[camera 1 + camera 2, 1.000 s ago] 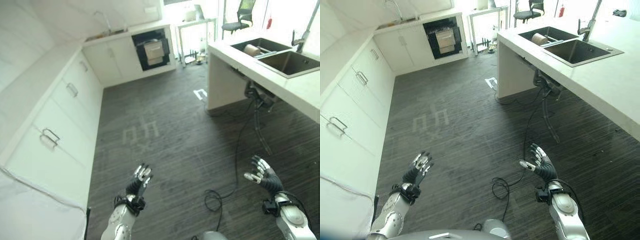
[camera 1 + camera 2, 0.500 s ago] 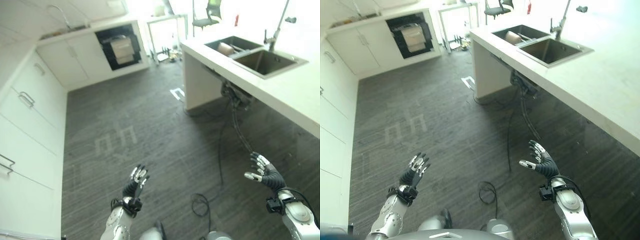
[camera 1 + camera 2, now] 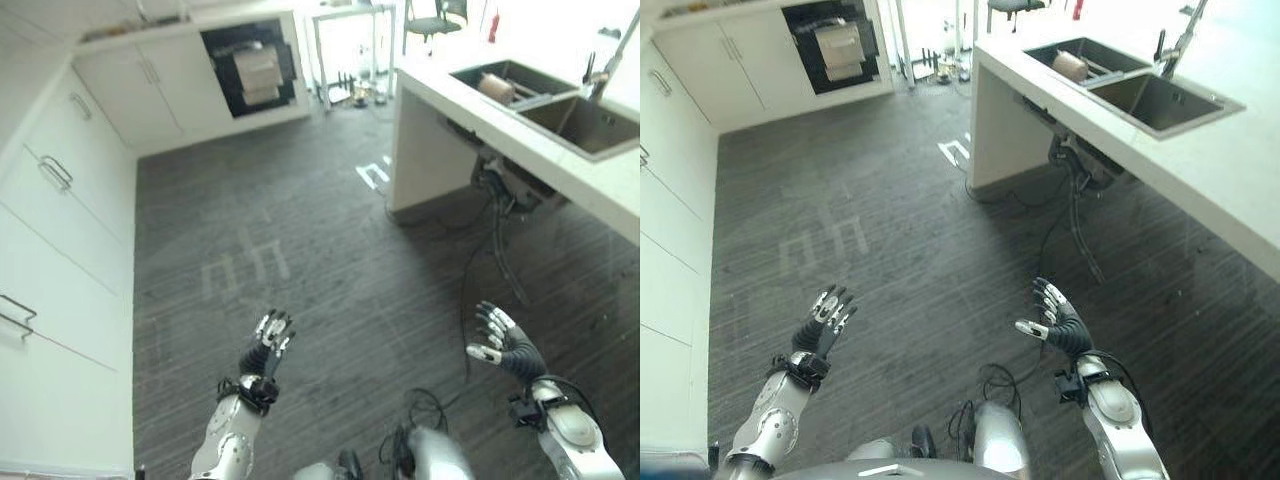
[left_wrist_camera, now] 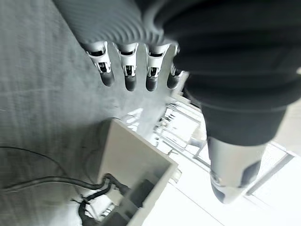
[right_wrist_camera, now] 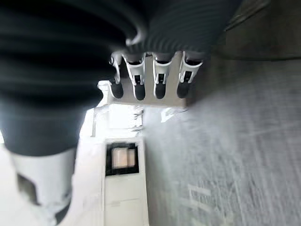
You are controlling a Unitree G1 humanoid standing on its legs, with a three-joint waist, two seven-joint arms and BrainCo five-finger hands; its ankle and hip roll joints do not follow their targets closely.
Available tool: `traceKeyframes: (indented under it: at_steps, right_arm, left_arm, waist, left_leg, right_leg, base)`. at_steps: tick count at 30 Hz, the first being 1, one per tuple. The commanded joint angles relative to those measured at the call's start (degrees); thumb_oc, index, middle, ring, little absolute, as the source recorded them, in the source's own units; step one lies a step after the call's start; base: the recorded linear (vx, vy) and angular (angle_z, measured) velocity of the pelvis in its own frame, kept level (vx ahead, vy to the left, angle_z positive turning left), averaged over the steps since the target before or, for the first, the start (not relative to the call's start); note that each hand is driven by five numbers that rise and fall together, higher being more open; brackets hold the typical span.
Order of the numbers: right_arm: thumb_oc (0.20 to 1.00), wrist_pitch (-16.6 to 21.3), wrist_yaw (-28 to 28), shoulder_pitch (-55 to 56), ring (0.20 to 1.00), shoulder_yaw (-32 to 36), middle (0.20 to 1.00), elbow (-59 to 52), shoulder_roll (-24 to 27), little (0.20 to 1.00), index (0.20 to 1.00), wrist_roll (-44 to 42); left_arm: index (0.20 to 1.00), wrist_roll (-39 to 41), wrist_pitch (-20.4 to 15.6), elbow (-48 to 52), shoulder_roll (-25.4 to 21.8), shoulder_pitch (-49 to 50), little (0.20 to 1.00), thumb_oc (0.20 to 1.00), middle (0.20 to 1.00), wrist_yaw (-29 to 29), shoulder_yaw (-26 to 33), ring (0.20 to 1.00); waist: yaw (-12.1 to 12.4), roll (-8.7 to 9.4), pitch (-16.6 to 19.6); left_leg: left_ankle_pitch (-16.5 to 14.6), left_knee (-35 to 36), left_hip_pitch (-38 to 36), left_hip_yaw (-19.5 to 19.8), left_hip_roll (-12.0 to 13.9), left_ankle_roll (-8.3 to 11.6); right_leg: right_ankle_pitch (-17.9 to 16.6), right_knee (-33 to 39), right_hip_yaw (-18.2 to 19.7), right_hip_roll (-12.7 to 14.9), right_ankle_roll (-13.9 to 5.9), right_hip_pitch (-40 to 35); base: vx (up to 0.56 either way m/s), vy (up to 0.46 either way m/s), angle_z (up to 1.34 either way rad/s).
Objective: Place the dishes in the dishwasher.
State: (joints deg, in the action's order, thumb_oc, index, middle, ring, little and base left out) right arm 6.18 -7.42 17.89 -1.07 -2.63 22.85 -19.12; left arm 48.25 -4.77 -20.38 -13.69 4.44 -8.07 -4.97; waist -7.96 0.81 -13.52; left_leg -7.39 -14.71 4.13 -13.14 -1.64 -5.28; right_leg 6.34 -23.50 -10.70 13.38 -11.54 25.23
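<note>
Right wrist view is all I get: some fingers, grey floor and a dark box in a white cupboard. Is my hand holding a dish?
Observer: No. In the head views your right hand is open above the floor, with nothing in it.
Operator: What about my other hand?
Observer: The left hand is open too, and empty.
Operator: Then where are the dishes?
Observer: A brownish round dish lies in the far basin of the sink, set in the white counter ahead on your right.
</note>
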Motion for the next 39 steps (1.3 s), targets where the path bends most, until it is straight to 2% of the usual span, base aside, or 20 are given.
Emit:
traceKeyframes:
  at_steps: [1,6,7,8,9,10,12,14,15,17,18,19,21,23,28,31,32,36,38,39]
  right_arm:
    - [1.0,4.5,-1.07,-1.5,1.0,1.96,1.0,-2.18,-0.66,1.0,1.0,-2.81]
    - [1.0,5.49,1.82,-3.56,1.0,0.54,1.0,-0.87,-0.42,1.0,1.0,-2.09]
    - [1.0,4.56,3.04,-4.53,1.0,0.39,1.0,-1.41,0.49,1.0,1.0,-2.1]
    - [1.0,4.18,2.77,-4.71,1.0,0.95,1.0,-1.44,1.46,1.0,1.0,-1.57]
    - [1.0,4.08,2.57,-4.76,1.0,1.08,1.0,-1.48,1.68,1.0,1.0,-1.54]
    - [1.0,3.81,1.4,-4.9,1.0,1.74,1.0,-1.5,2.64,1.0,1.0,-1.54]
    - [1.0,4.06,-0.01,-4.76,1.0,2.59,1.0,-1.32,3.62,1.0,1.0,-1.32]
    - [1.0,4.08,-0.38,-5.2,1.0,3.29,1.0,-1.3,4.17,1.0,1.0,-0.59]
    - [1.0,3.95,-0.13,-6.21,1.0,3.76,1.0,-1.74,5.35,1.0,1.0,0.01]
    - [1.0,3.32,-0.16,-6.56,1.0,4.28,1.0,-2.44,5.95,1.0,1.0,-0.07]
    - [1.0,3.16,-0.14,-6.44,1.0,4.41,1.0,-2.74,6.02,1.0,1.0,0.1]
    - [1.0,3.0,-0.62,-5.64,1.0,4.87,1.0,-3.93,5.88,1.0,1.0,0.75]
    - [1.0,2.58,-1.13,-4.54,1.0,5.43,1.0,-5.03,5.83,1.0,1.0,1.26]
    - [1.0,3.02,-1.1,-4.51,1.0,5.33,1.0,-4.84,5.75,1.0,1.0,1.93]
    - [1.0,2.49,-0.47,-6.32,1.0,4.62,1.0,-4.68,6.23,1.0,1.0,0.86]
    - [1.0,1.74,0.05,-6.01,1.0,4.9,1.0,-6.49,3.78,1.0,1.0,1.38]
    - [1.0,2.11,0.87,-6.78,1.0,4.03,1.0,-6.21,2.4,1.0,1.0,2.75]
    - [1.0,2.13,1.25,-7.37,1.0,3.26,1.0,-6.43,1.26,1.0,1.0,3.79]
    - [1.0,2.6,1.74,-7.35,1.0,2.54,1.0,-6.76,1.13,1.0,1.0,4.93]
    - [1.0,2.78,1.84,-7.36,1.0,2.4,1.0,-6.62,1.15,1.0,1.0,5.08]
  left_arm:
    - [1.0,-1.95,-2.9,9.0,-3.63,4.49,1.0,1.0,1.0,-0.9,0.51,1.0]
    - [1.0,2.76,-1.56,8.04,-2.94,2.94,1.0,1.0,1.0,0.56,1.45,1.0]
    - [1.0,3.41,-2.06,8.5,-2.29,3.6,1.0,1.0,1.0,0.87,1.4,1.0]
    - [1.0,3.53,-2.3,8.9,-1.41,4.55,1.0,1.0,1.0,0.97,1.43,1.0]
    - [1.0,3.57,-2.49,8.83,-1.2,4.66,1.0,1.0,1.0,0.84,1.45,1.0]
    - [1.0,3.68,-3.37,8.78,-0.28,5.05,1.0,1.0,1.0,0.32,1.32,1.0]
    - [1.0,3.6,-4.53,9.46,0.55,5.83,1.0,1.0,1.0,0.17,1.07,1.0]
    - [1.0,3.39,-4.3,10.12,0.84,6.02,1.0,1.0,1.0,-0.23,1.21,1.0]
    - [1.0,3.64,-4.49,10.15,0.62,5.87,1.0,1.0,1.0,-0.81,1.41,1.0]
    - [1.0,3.78,-4.13,10.67,0.23,6.18,1.0,1.0,1.0,-1.17,1.8,1.0]
    - [1.0,3.64,-4.07,10.76,0.1,6.41,1.0,1.0,1.0,-1.25,1.86,1.0]
    - [1.0,3.88,-4.37,10.55,-0.38,7.11,1.0,1.0,1.0,-1.7,2.38,1.0]
    - [1.0,4.77,-4.09,10.15,-0.52,8.01,1.0,1.0,1.0,-2.68,3.29,1.0]
    - [1.0,4.8,-4.92,8.59,-0.21,8.34,1.0,1.0,1.0,-4.68,3.78,1.0]
    - [1.0,3.89,-6.19,6.77,-0.06,7.13,1.0,1.0,1.0,-5.26,4.37,1.0]
    - [1.0,2.78,-4.25,7.4,-1.63,3.56,1.0,1.0,1.0,-3.47,4.76,1.0]
    - [1.0,2.56,-4.2,7.25,-2.2,2.63,1.0,1.0,1.0,-2.81,4.18,1.0]
    - [1.0,2.57,-4.5,7.33,-2.48,2.3,1.0,1.0,1.0,-2.61,3.69,1.0]
    - [1.0,1.69,-4.59,8.73,-2.39,2.74,1.0,1.0,1.0,-1.43,2.92,1.0]
    - [1.0,1.6,-4.75,8.74,-2.36,2.81,1.0,1.0,1.0,-1.29,2.72,1.0]
  waist:
    - [-0.17,1.98,3.36]
    - [-0.73,2.51,5.47]
    - [-1.0,2.46,6.53]
    - [-0.85,0.56,7.58]
    - [-0.75,0.48,7.69]
    - [-0.06,1.29,7.68]
    - [0.59,1.65,6.66]
    - [1.7,2.72,5.18]
    - [2.24,3.36,3.96]
    - [2.17,3.11,3.88]
    - [1.86,2.52,3.86]
    - [1.32,0.35,4.05]
    - [1.09,-0.73,4.93]
    - [1.2,-1.03,5.24]
    - [1.77,-1.19,6.86]
    - [1.84,-1.23,8.4]
    - [2.32,-1.03,8.51]
    - [2.61,-1.59,8.09]
    - [2.98,-1.77,7.31]
    - [2.93,-1.68,7.12]
  left_leg:
    - [-11.23,-2.48,-6.39,2.17,0.62,3.04]
    - [-13.16,-2.48,-11.01,-0.52,0.2,2.44]
    - [-8.94,-2.48,-13.8,-2.74,1.31,4.22]
    - [0.11,-2.48,-18.12,-3.51,2.83,8.15]
    - [2.66,-2.48,-18.89,-3.62,2.66,9.03]
    - [11.27,-8.32,-16.44,-3.44,1.34,11.55]
    - [14.58,-19.57,-9.2,-2.01,1.57,13.24]
    - [12.4,-25.04,-1.39,-2.7,3.8,12.34]
    - [10.15,-17.92,0.13,-5.23,6.0,10.29]
    - [10.12,-7.11,-1.26,-7.93,6.86,9.33]
    - [9.04,-2.57,-2.47,-7.44,7.07,10.0]
    - [5.67,-2.48,3.33,-6.55,11.42,9.54]
    - [6.77,-2.48,6.11,-4.53,15.49,11.62]
    - [8.36,-2.48,6.95,-4.09,17.41,12.85]
    - [3.58,-2.48,5.84,-3.57,15.85,11.92]
    - [1.16,-2.48,4.76,-2.82,12.71,10.09]
    - [-0.08,-2.48,4.54,-2.01,10.63,8.43]
    - [-1.1,-2.48,4.17,-0.99,9.33,6.74]
    - [-1.98,-2.48,3.58,0.22,7.85,5.39]
    - [-2.14,-2.48,3.5,0.69,7.45,5.25]
  right_leg:
    - [-6.93,6.31,-1.19,-1.95,1.74,-3.4]
    - [-8.67,6.31,-1.63,-1.99,1.44,-7.77]
    - [-7.66,6.31,-3.53,-2.47,3.29,-9.15]
    - [-4.22,6.31,-4.39,-5.28,4.87,-11.52]
    - [-3.7,6.31,-4.37,-5.63,5.3,-11.92]
    - [-2.79,6.31,-3.03,-6.31,7.54,-13.04]
    - [-0.87,6.31,-1.06,-7.56,9.25,-15.46]
    - [0.41,6.31,-1.47,-6.93,9.65,-18.07]
    - [1.47,6.31,-1.01,-6.51,9.23,-19.67]
    - [2.02,6.31,-1.04,-6.3,8.62,-20.16]
    - [3.06,6.31,-1.1,-6.62,7.92,-21.26]
    - [2.43,6.31,-1.77,-7.99,7.48,-20.56]
    - [3.1,6.31,-2.48,-8.1,7.16,-21.03]
    - [3.91,6.31,-3.27,-7.65,7.17,-22.07]
    - [4.74,6.31,-4.11,-5.21,6.01,-23.32]
    - [3.36,6.31,-6.61,-3.06,4.33,-25.03]
    - [-0.57,6.31,-7.95,-2.65,3.63,-26.43]
    - [-7.2,5.08,-8.65,-3.61,3.12,-28.29]
    - [-9.03,-5.79,-7.25,-2.76,3.45,-23.29]
    - [-8.57,-5.94,-6.65,-3.88,3.66,-22.17]
  base:
    - [0.47,-0.198,0.48]
    - [0.43,-0.278,0.55]
    - [0.7,-0.44,0.67]
    - [0.62,-0.394,0.52]
    - [0.46,-0.3,0.04]
    - [0.22,-0.207,-0.23]
    - [0.22,-0.185,-0.39]
    - [0.2,-0.077,-0.4]
    - [0.23,0.03,-0.46]
    - [0.27,0.119,-0.4]
    - [0.28,0.288,-0.06]
    - [0.29,0.315,-0.13]
    - [0.26,0.269,-0.05]
    - [0.22,0.189,0.21]
    - [0.24,0.27,-0.12]
    - [0.45,0.504,0.22]
    - [0.26,0.285,0.39]
    - [0.21,0.232,0.09]
    - [0.18,0.222,0.26]
    - [0.23,0.091,0.4]
